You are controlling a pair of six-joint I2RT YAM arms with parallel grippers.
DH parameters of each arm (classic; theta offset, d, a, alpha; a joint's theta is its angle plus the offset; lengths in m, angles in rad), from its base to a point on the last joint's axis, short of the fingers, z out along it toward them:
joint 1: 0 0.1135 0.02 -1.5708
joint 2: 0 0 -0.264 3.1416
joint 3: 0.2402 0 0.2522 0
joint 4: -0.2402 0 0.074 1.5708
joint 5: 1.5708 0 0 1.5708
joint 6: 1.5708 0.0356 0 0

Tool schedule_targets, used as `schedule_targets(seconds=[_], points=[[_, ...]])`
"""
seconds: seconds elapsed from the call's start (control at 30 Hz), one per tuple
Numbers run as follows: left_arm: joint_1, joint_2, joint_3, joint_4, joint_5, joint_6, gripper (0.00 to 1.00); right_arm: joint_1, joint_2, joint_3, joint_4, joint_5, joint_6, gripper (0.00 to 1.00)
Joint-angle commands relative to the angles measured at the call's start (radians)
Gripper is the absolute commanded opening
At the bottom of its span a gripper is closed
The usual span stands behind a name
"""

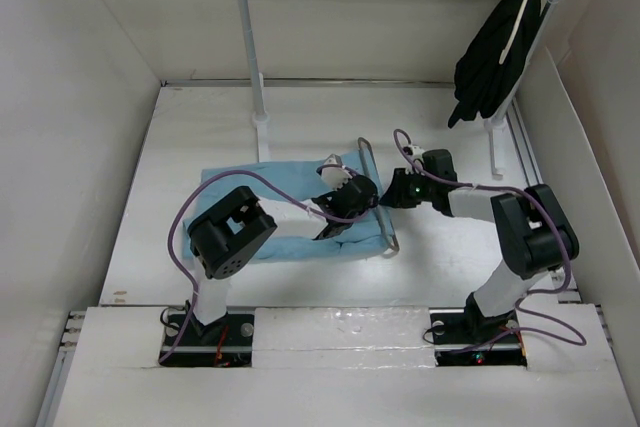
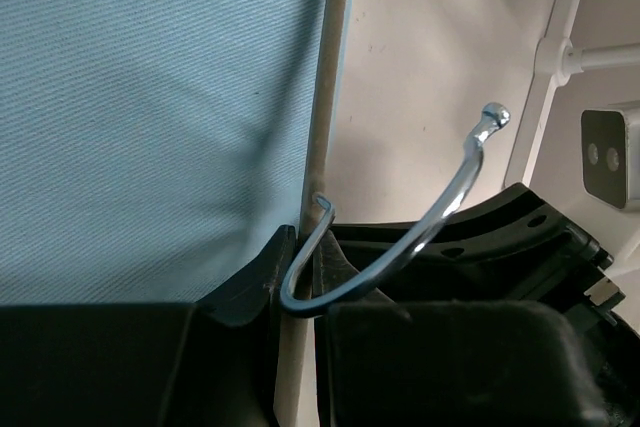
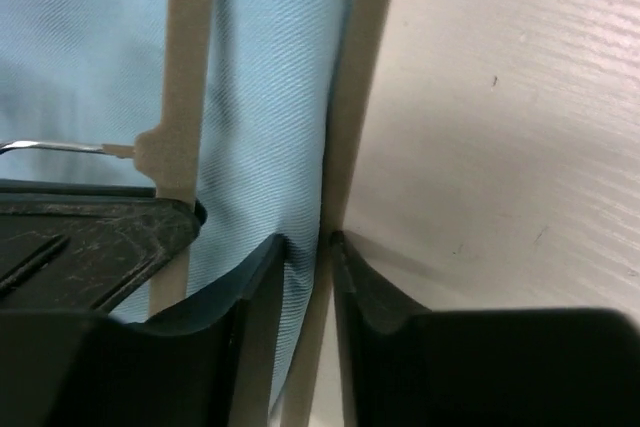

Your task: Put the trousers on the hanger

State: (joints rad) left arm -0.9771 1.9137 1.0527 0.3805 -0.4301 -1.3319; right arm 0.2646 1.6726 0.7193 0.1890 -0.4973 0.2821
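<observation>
left hand (image 2: pixel 303 252) clamped on hanger (image 2: pixel 322 97) | trousers (image 2: pixel 150 97) just beside | right hand (image 3: pixel 307 244) closing on hanger too

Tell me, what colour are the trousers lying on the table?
The trousers are plain light blue, clearest in the left wrist view.

So the trousers (image 2: pixel 150 117) are thin cloth w/ a fine diagonal twill rib, totally matt, soft-looking, zero sheen. The hanger (image 3: pixel 345 97) has a smooth matt bar in greyish-beige; looks like plastic, tho I can't be 100% sure. Its hook (image 2: pixel 440 212) is bright polished metal wire, mirror-glossy, w/ a little rounded tip. My left gripper (image 2: pixel 303 269) is black plastic, semi-matt, and from the right wrist view its shell is covered in fine scratches. My right gripper (image 3: pixel 308 252) is the same black plastic w/ a dull finish and smooth edges. The table (image 3: pixel 500 97) is white w/ a faint streaky grain and a soft sheen. Can't tell what it's made of.
</observation>
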Motion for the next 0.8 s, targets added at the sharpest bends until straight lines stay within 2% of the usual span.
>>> schedule_targets(seconds=[0.0, 0.07, 0.1, 0.17, 0.23, 0.27, 0.4, 0.57, 0.67, 0.7, 0.77], points=[[-0.009, 0.008, -0.026, -0.017, 0.04, 0.003, 0.0, 0.054, -0.002, 0.003, -0.052, -0.025, 0.016, 0.33], [-0.009, 0.016, -0.02, -0.018, 0.047, 0.01, 0.0, 0.064, -0.039, 0.02, -0.116, 0.061, -0.017, 0.44], [-0.009, 0.018, -0.022, -0.02, 0.048, 0.01, 0.0, 0.073, -0.071, 0.028, -0.137, 0.087, -0.026, 0.42], [-0.009, 0.024, -0.017, -0.02, 0.053, 0.011, 0.0, 0.073, -0.085, 0.051, -0.166, 0.106, -0.041, 0.34], [-0.009, 0.028, -0.014, -0.02, 0.054, 0.014, 0.0, 0.073, -0.056, 0.068, -0.172, 0.071, -0.046, 0.19], [-0.009, 0.028, -0.014, -0.02, 0.054, 0.016, 0.0, 0.073, -0.056, 0.071, -0.171, 0.065, -0.044, 0.19], [-0.009, 0.027, -0.014, -0.023, 0.053, 0.022, 0.0, 0.073, -0.031, 0.049, -0.129, 0.042, -0.02, 0.0], [0.0, 0.018, -0.025, -0.04, 0.047, 0.039, 0.0, 0.0, -0.106, 0.026, -0.097, 0.002, -0.001, 0.0], [0.009, -0.001, -0.046, -0.049, 0.044, 0.057, 0.0, -0.06, -0.158, 0.052, -0.15, -0.004, -0.034, 0.0], [0.018, -0.011, -0.06, -0.06, 0.037, 0.077, 0.0, -0.118, -0.169, 0.077, -0.175, -0.018, -0.062, 0.0], [0.018, -0.019, -0.063, -0.068, 0.033, 0.083, 0.0, -0.137, -0.174, 0.084, -0.184, -0.032, -0.069, 0.0]])
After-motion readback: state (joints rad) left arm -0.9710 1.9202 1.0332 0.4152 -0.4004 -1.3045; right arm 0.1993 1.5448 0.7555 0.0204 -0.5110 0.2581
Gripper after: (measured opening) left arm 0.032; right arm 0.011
